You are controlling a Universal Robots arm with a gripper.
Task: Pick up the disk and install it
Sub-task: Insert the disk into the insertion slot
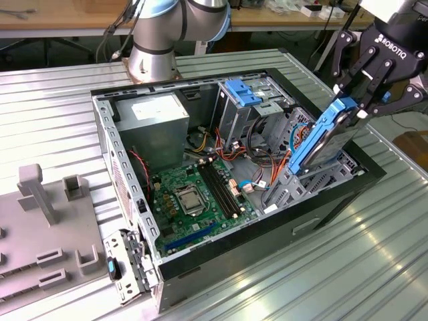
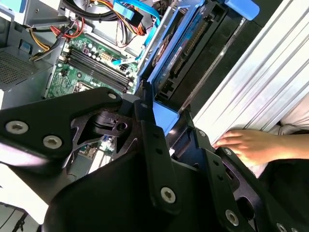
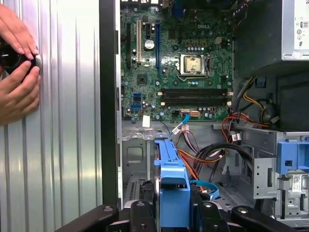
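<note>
Gripper (image 3: 172, 215) linkage sits closest to the lens in both wrist views. Its black fingers (image 3: 144, 217) are clamped either side of the disk (image 3: 172, 181), seen edge-on w/ its blue carrier toward the camera.

In the exterior view the gripper (image 1: 353, 105) is at upper right of the frame, pinching the top end of the disk (image 1: 322, 142). Disk is tilted, grey metal face toward frame right. Its lower end is down in the drive bay (image 1: 294, 180) at the right-front corner of the open PC case (image 1: 321, 214). The second wrist view shows the disk (image 2: 181, 48) connector edge & carrier rail close along the case's black wall.

Inside the case: green mobo (image 1: 194, 197) at centre, grey PSU (image 1: 157, 115) w/ white sticker toward upper left, lighter-blue bracket (image 1: 242, 92) at upper centre, orange/red cables (image 1: 257, 157) btwn them.

Case lies on a ribbed metal table (image 1: 361, 274). A person's hands (image 3: 18, 82) rest on that table just beside the case. Grey fixture plate (image 1: 40, 227) is at lower left.
</note>
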